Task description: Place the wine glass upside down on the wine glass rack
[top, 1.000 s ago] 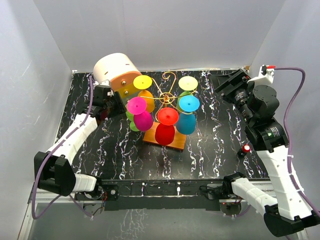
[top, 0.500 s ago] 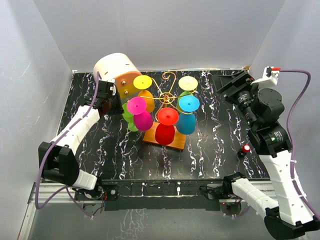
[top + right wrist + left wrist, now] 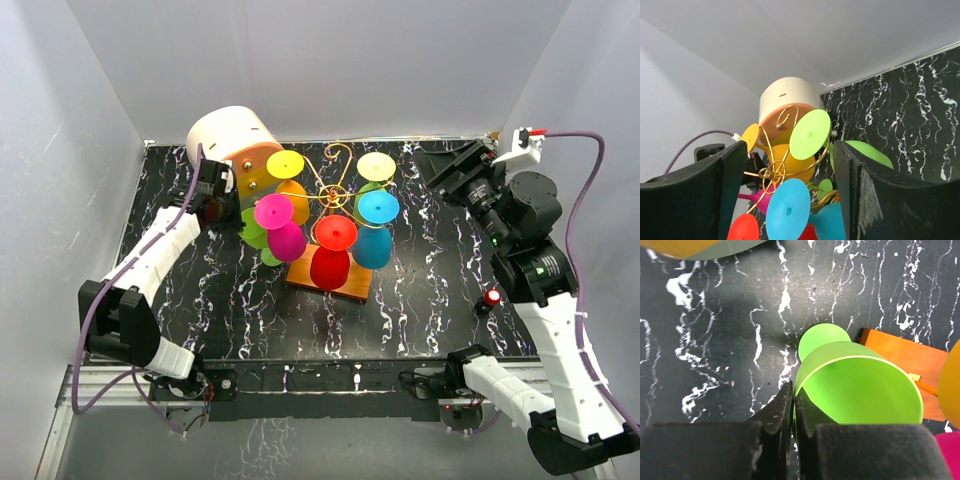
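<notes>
The green wine glass [image 3: 860, 385] lies tilted, its round foot [image 3: 822, 337] pointing away from me over the black table. My left gripper [image 3: 792, 392] is shut on its rim, one finger inside the bowl and one outside. From above, the left gripper [image 3: 222, 205] holds the green glass [image 3: 256, 232] just left of the wine glass rack [image 3: 335, 185], a gold wire stand on an orange base [image 3: 345, 283]. Several coloured glasses hang on it upside down. My right gripper [image 3: 440, 165] is open and empty, raised at the back right and facing the rack [image 3: 771, 172].
A cream-and-orange drum-shaped box [image 3: 235, 140] stands at the back left, just behind the left gripper. A small red object [image 3: 492, 297] lies on the table at the right. The orange base corner [image 3: 900, 357] sits just past the green glass. White walls close in three sides.
My left gripper has closed on the green glass. The right arm swung slightly right, then back left.
</notes>
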`<state>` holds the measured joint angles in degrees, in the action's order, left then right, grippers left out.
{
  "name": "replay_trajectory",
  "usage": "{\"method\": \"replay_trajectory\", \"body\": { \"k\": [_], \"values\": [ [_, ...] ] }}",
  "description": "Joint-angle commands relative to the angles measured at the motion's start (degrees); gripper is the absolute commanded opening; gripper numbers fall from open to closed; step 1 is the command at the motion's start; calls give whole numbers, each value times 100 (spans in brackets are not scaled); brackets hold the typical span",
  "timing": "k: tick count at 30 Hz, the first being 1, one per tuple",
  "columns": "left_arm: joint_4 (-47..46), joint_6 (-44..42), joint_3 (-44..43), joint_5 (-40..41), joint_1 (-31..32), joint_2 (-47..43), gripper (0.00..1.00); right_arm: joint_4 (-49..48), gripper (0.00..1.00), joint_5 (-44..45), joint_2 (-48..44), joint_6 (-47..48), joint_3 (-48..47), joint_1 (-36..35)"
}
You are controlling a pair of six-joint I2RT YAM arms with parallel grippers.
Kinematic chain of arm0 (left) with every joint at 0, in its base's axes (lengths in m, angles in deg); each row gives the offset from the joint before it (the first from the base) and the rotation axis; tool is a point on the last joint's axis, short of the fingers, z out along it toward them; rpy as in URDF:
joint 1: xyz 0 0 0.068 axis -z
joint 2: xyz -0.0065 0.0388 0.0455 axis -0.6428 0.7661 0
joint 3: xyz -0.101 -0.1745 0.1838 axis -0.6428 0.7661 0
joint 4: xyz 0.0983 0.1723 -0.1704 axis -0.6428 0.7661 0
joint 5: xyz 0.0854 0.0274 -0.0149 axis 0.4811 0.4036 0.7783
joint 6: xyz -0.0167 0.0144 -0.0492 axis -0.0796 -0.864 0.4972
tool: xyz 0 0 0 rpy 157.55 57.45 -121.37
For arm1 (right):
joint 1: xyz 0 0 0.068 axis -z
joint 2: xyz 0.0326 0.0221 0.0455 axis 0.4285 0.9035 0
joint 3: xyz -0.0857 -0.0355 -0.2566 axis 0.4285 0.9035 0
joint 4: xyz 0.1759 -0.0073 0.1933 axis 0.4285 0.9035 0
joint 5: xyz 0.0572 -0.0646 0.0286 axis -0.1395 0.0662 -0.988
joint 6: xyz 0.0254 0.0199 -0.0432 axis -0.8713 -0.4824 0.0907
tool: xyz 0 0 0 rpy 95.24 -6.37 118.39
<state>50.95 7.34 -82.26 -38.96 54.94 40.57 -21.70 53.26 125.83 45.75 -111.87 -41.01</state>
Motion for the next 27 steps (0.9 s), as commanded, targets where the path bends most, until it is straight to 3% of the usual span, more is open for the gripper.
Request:
{"method": "replay_trajectory", "body": {
  "k": [1, 12, 18, 21, 27],
  "values": [
    [589, -160, -456, 727, -29, -688, 0, -530, 67, -729, 209, 35, -174, -1],
    [1194, -114, -1150, 2338, -29, -1903, 0, -1848, 62, -1810, 690, -1024, -347, -22],
    [1302, 57, -1586, 2571, -31, -2341, 0, -2382, 59, -1813, 814, -1484, -304, -246],
    [1358, 144, -2006, 2417, -34, -2493, 0, -2576, 58, -1670, 902, -1507, -380, -568],
    [854, 429, -2475, 1798, -33, -2895, 0, -3018, 57, -872, 1346, -1342, -570, -2042]
  ]
}}
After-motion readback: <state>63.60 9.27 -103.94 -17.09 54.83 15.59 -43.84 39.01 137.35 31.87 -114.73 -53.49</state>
